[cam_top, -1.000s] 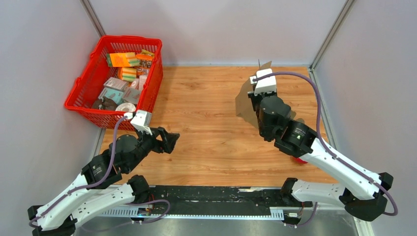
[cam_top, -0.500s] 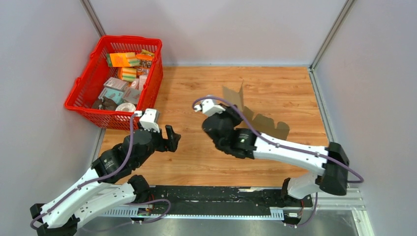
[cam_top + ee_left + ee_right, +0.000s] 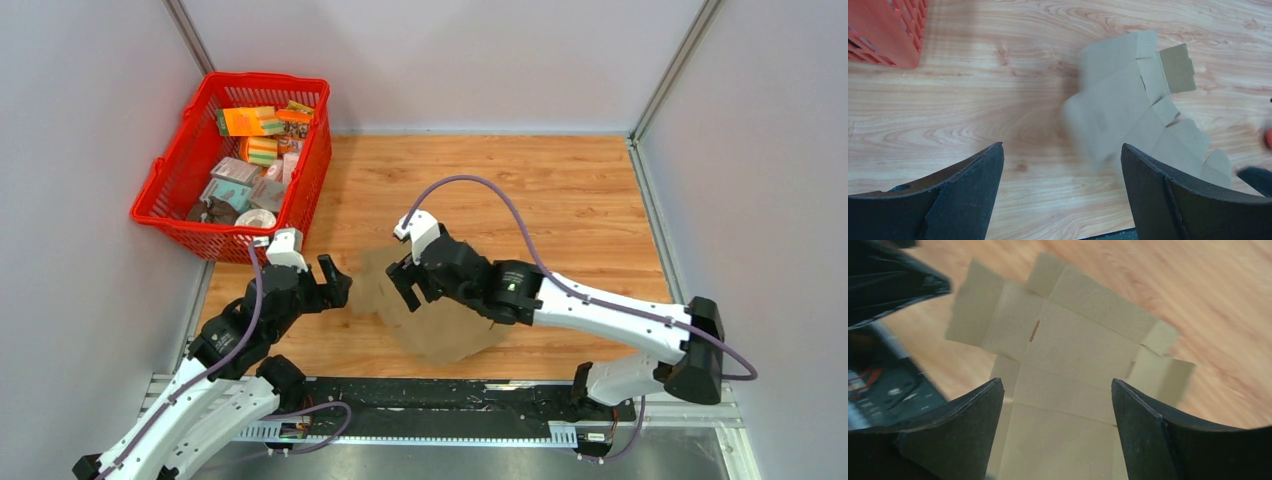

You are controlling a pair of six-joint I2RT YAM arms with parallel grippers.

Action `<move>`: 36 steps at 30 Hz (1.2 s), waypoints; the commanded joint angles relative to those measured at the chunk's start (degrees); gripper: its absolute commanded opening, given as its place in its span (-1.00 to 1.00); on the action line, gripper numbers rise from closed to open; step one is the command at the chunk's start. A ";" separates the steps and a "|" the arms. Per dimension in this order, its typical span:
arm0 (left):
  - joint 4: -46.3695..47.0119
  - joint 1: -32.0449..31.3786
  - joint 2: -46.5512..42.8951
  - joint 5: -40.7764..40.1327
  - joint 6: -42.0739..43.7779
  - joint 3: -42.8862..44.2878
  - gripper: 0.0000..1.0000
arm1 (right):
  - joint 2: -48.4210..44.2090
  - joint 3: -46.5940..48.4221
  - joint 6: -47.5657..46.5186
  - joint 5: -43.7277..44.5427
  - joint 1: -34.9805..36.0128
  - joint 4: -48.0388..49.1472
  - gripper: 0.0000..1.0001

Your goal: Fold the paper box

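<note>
So the paper box (image 3: 440, 325) isn't a box at all right now. It's a flat, plain brown die-cut sheet with its tabbed flaps sticking out, seen against the wooden table (image 3: 560, 190) near the front edge, roughly in the middle between the two arms. It looks a bit smeared in all three views, so I can't say whether it's lying flat on the wood.

The right arm is stretched low across the front of the table. Its elbow is way out on the right, its long white link runs leftward, and the wrist tips down over the far left part of the sheet. The right gripper (image 3: 405, 288) has its jaws spread wide. From its own camera the cardboard (image 3: 1078, 355) shows in the gap below the fingers, with nothing pinched between them.

The left arm comes up from its base at the near left, with the forearm angled toward the centre. The left gripper (image 3: 336, 282) points at the sheet's left edge, just beside it but not touching. It's spread as wide as it gets and empty, with only wood and cardboard (image 3: 1120, 110) beyond it.

The red basket (image 3: 310, 180) of colourful packets sits at the far left, just behind the left wrist.
</note>
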 commanded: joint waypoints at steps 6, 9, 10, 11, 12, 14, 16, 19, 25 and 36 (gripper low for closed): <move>8.11 5.93 1.03 13.92 -1.64 -0.83 0.90 | -13.47 -8.32 8.44 -38.40 -18.10 5.79 0.74; 8.67 6.64 7.52 18.06 1.51 -0.66 0.90 | -11.74 -13.42 11.52 -40.08 -24.01 7.55 0.73; 8.31 6.73 11.98 18.43 2.40 0.74 0.88 | -10.76 -14.66 11.88 -41.92 -24.81 8.95 0.67; 8.31 6.73 14.03 19.04 3.28 1.36 0.86 | -9.88 -15.54 12.32 -42.63 -24.91 10.00 0.63; 8.74 6.73 15.96 19.48 4.42 1.63 0.84 | -8.57 -17.03 12.76 -43.07 -25.00 11.06 0.58; 9.53 6.73 20.10 19.48 4.69 2.24 0.79 | -4.53 -18.44 14.69 -45.53 -25.00 15.45 0.44; 12.17 6.73 22.47 20.72 4.69 1.46 0.75 | 0.29 -19.76 16.18 -43.97 -25.09 19.32 0.26; 12.09 6.73 26.51 17.47 5.92 1.89 0.66 | 5.83 -20.46 17.33 -36.86 -25.61 20.64 -0.11; 12.35 6.90 32.40 14.91 8.03 2.95 0.66 | 7.18 -25.03 18.04 -27.18 -29.83 22.93 -0.49; 19.65 7.25 40.93 15.62 8.56 5.40 0.67 | -2.83 -40.58 24.89 -14.17 -35.63 27.32 -0.45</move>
